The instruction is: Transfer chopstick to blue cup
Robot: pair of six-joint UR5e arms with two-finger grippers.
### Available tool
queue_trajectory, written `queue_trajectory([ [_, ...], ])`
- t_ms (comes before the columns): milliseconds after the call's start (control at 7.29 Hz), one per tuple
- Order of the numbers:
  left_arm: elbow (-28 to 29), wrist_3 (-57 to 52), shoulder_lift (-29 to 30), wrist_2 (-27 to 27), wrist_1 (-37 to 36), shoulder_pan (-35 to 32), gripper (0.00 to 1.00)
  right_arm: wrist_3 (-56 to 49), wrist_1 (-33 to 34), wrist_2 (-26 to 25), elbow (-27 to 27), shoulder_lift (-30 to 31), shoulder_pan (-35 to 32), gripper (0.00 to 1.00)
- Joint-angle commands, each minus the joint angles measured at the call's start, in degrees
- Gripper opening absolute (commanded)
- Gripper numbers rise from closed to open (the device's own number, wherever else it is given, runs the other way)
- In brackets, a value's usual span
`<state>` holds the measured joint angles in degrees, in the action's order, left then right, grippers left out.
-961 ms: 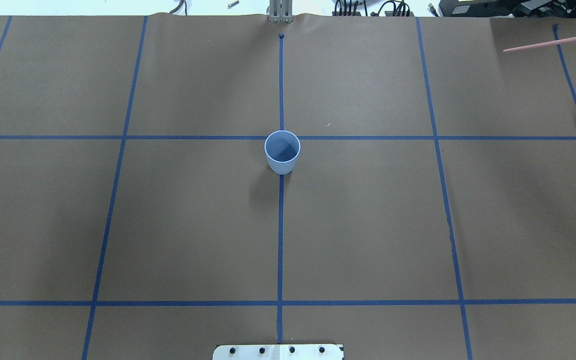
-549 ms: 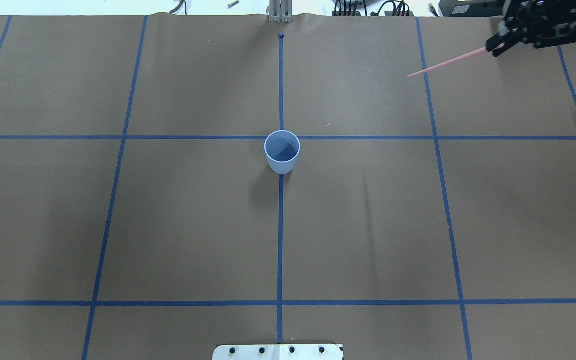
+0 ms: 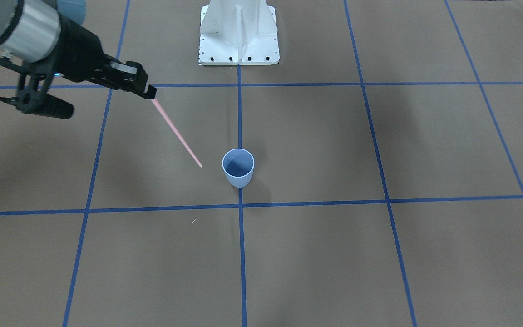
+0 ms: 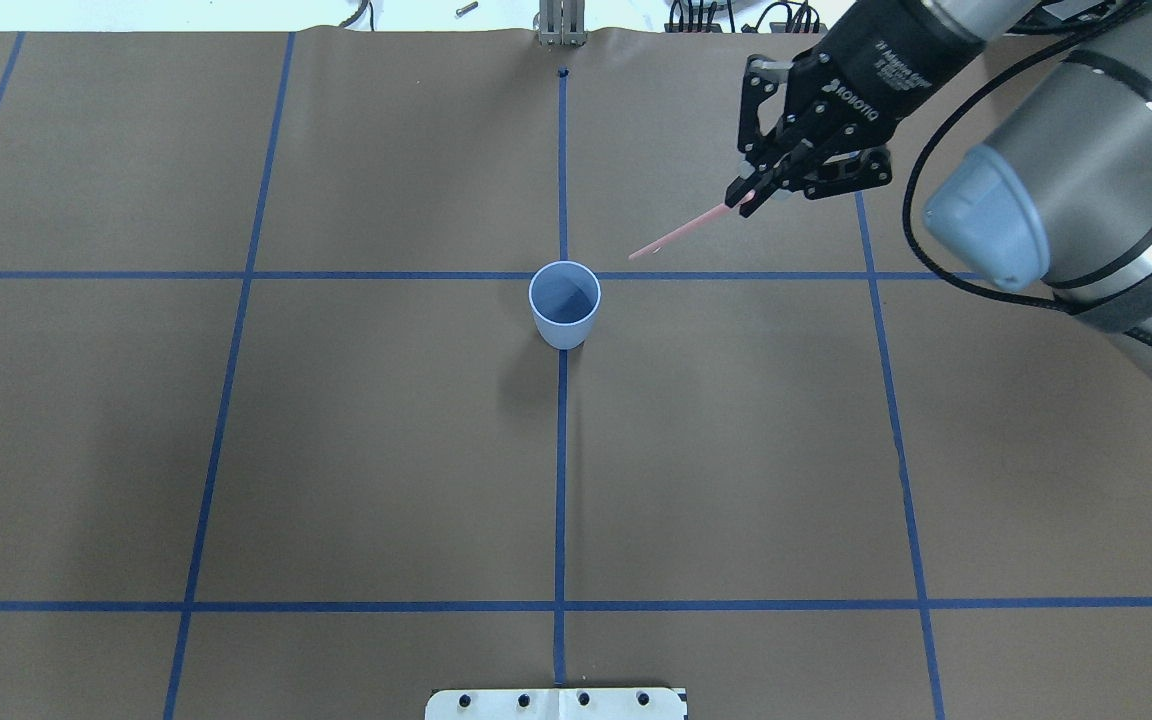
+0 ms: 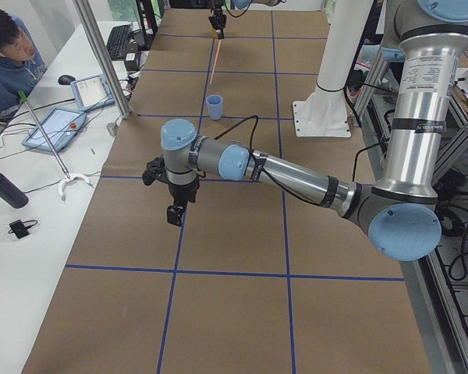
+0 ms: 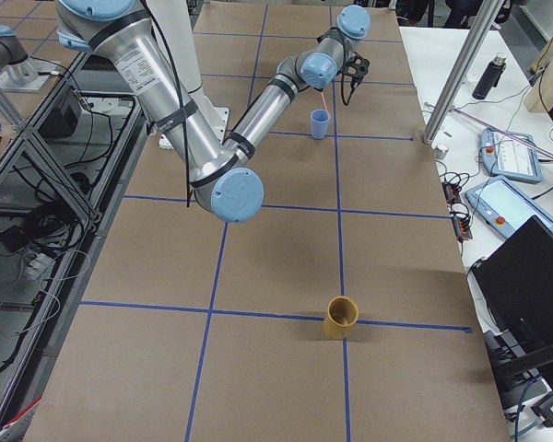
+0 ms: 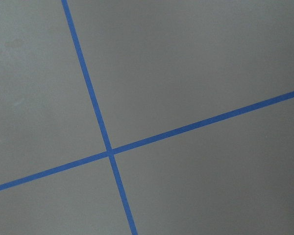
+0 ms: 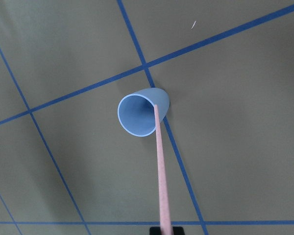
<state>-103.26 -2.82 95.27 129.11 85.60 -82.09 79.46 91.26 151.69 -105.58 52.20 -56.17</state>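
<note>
Your right gripper [image 4: 748,197] is pinching the chopstick [image 4: 684,231] by its upper end, fingers pressed onto it. The stick slants down toward the blue cup [image 4: 564,306], its tip near the rim on the robot's right side (apparently still outside it). The cup stands upright on a blue tape line [image 4: 561,180]. The left gripper [image 5: 174,211], well apart from the cup, is wide open.

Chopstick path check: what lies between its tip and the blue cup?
Between chopstick tip and cup, only bare paper and a blue tape line, as the overhead view shows.
</note>
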Motion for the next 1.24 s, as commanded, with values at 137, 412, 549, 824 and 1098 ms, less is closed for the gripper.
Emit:
queue_trajectory([
  [137, 0.2, 0.0, -0.1, 0.0, 0.0, 0.0, 0.99, 2.7, -0.3, -2.0, 2.7, -5.3, 4.6, 0.00],
  [412, 0.2, -0.1, -0.1, 0.0, 0.0, 0.0, 0.99, 2.7, -0.2, -3.6, 4.4, -6.1, 5.4, 0.00],
  [549, 0.2, 0.0, -0.1, 0.0, 0.0, 0.0, 0.99, 2.7, -0.3, -3.7, 5.1, -6.2, 5.4, 0.00],
  [824, 0.2, 0.0, -0.1, 0.0, 0.0, 0.0, 0.99, 2.7, -0.3, -5.3, 6.0, -6.2, 5.9, 0.00],
  [1098, 0.2, -0.1, -0.1, 0.0, 0.0, 0.0, 0.99, 2.6, -0.3, -5.3, 6.4, -6.2, 6.5, 0.55],
])
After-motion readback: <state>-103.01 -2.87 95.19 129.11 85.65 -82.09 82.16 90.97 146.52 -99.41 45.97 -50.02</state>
